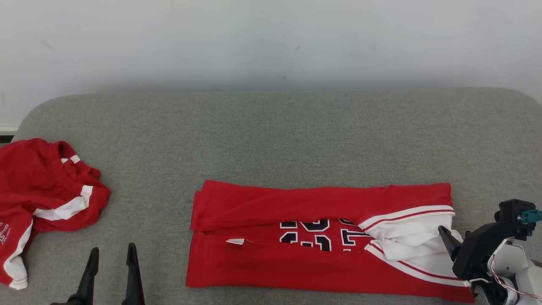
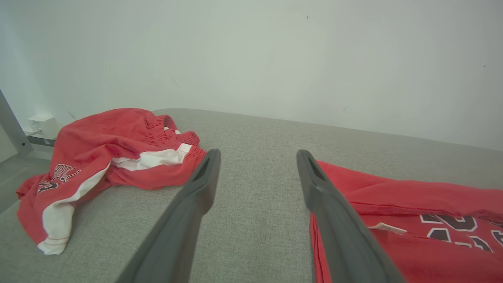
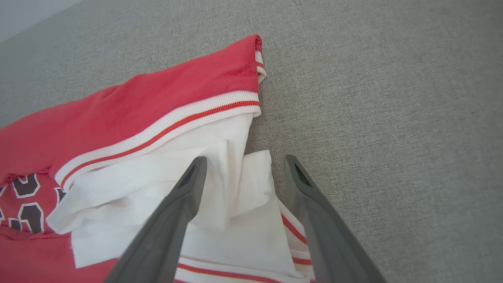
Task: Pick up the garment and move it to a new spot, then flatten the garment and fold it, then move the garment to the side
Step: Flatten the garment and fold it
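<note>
Garment, red with white trim, is seen folded into a long band on the grey desk toward 5 o'clock. At 4 o'clock the right pincer is held wide open over its white end, nothing clasped. At 7 o'clock the left pincer is spread wide, empty. Crumpled red clothing is seen at 8 o'clock.

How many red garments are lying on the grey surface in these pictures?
2. A folded jersey lies in front of the robot, toward its right; a crumpled garment lies at the far left. None seems hidden.
</note>
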